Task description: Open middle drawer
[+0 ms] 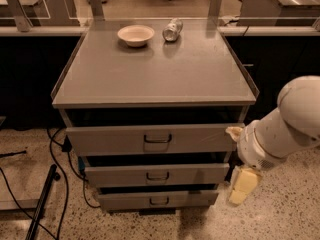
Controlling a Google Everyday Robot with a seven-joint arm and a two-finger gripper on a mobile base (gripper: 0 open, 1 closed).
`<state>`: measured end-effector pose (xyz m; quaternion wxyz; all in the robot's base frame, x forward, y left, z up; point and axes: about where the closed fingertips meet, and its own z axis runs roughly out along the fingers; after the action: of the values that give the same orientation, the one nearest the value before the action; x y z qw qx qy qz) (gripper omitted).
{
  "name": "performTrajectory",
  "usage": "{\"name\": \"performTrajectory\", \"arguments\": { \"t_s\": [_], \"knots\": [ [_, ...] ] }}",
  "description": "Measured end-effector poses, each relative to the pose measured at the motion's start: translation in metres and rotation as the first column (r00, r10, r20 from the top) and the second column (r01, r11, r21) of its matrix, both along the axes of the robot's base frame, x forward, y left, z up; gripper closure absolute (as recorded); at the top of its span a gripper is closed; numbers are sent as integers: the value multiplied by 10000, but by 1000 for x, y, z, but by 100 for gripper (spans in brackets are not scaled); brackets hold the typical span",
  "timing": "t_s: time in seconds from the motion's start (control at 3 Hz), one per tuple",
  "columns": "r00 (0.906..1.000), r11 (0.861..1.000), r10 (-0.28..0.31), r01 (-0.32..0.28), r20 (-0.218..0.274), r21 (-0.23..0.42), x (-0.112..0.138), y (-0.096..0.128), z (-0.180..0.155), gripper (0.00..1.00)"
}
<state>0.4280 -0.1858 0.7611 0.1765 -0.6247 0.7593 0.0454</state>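
The grey cabinet has three drawer fronts stacked one above the other. The middle drawer [157,174] is the mid-sized one, with a small dark loop handle [157,176] at its centre. It stands slightly out, under the taller top drawer [150,139] and above the narrow bottom drawer [157,200]. My gripper [242,185], pale yellow under the white arm [285,129], hangs just right of the cabinet. It is level with the middle and bottom drawers, well right of the handle, and holds nothing.
On the cabinet top [155,69] a white bowl [136,34] and a tipped can [172,30] lie near the back. Cables [55,164] and a dark pole [42,204] lie on the speckled floor at left. Desks stand behind.
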Motion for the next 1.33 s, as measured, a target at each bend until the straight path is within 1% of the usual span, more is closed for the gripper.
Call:
{"name": "performTrajectory", "arguments": {
  "t_s": [0.33, 0.67, 1.0, 1.33],
  "knots": [
    [9986, 9985, 511, -513, 143, 174, 7, 9, -53, 0],
    [9959, 9957, 829, -843, 354, 390, 21, 21, -108, 0],
    [9938, 9930, 1035, -1056, 414, 536, 35, 32, -162, 0],
    [9952, 9942, 977, -977, 33, 446, 50, 40, -230, 0]
  ]
}}
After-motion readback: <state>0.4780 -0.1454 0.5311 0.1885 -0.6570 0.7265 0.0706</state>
